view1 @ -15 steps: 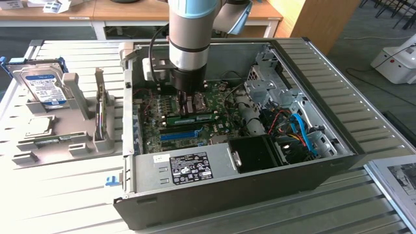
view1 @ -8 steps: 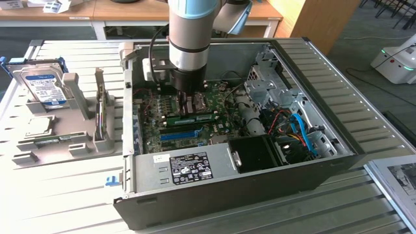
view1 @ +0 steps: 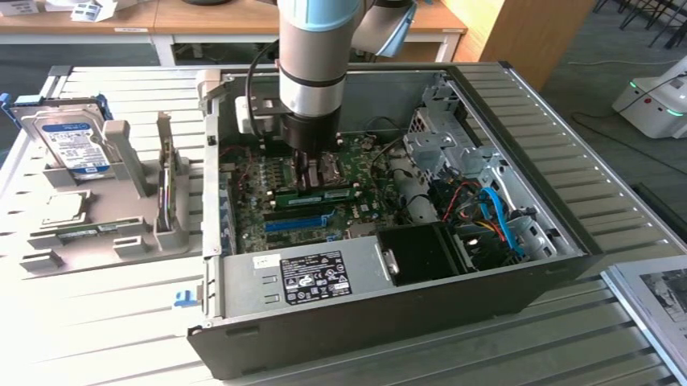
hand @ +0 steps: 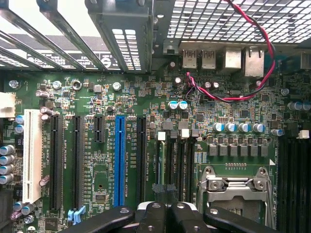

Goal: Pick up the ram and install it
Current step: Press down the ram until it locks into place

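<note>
Arm reaches down into the open PC case (view1: 558,241), lying on its side so the motherboard (hand: 97,102) faces up for access. Gripper (view1: 312,170) hovers low over the memory slots (hand: 177,160) beside the CPU socket (hand: 236,187); jaws closed, nothing visibly between them. Ram (view1: 322,195) lies lengthways on the board just below the gripper, apparently in or at its slot; seating can't be confirmed. Blue slot (hand: 119,160) stays free. A grey holder (view1: 129,217) with a hard drive (view1: 73,145) stands at the exterior view's left on the slatted metal table (view1: 96,330); desks and a white device (view1: 655,100) sit behind.
</note>
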Robot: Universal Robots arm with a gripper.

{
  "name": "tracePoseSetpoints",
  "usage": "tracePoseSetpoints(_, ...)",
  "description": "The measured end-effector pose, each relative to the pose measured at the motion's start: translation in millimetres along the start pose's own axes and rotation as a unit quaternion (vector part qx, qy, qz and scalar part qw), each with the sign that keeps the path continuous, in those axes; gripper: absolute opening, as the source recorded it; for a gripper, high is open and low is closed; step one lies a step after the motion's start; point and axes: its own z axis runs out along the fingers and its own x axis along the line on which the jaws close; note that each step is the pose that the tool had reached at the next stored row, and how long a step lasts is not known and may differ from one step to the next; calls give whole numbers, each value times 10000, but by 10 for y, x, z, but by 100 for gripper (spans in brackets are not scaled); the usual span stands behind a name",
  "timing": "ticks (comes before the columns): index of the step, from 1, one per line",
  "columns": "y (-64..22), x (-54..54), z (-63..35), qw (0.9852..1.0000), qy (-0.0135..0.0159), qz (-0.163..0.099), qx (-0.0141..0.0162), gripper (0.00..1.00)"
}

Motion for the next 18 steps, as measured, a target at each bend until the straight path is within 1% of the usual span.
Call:
tracePoseSetpoints(11, 0, -1, 1, 10000, -4, 0, 2, 10)
tracePoseSetpoints(12, -1, -2, -4, 10000, -6, 0, 5, 10)
tracePoseSetpoints(14, 0, -1, -28, 10000, -2, 0, 0, 10)
tracePoseSetpoints(18, 1, -3, -85, 10000, 0, 0, -1, 10)
